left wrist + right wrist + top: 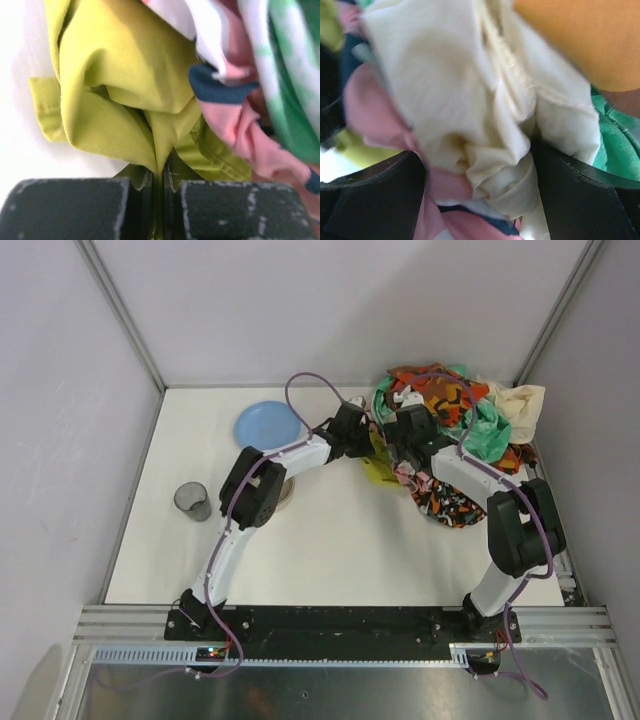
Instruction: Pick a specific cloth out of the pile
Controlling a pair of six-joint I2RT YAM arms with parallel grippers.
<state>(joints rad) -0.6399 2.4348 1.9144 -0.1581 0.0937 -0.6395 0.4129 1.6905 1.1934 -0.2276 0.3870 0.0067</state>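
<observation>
Pinching the plain yellow-green fabric cloth (115, 75) in my left gripper (159, 187), I'd pull slowly away from the heaped pile (445, 392).

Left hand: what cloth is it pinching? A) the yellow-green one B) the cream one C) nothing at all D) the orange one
A: in the left wrist view, the left hand is closed tight on a fold of the yellow-green cloth, which runs right down between its two sides.
</observation>
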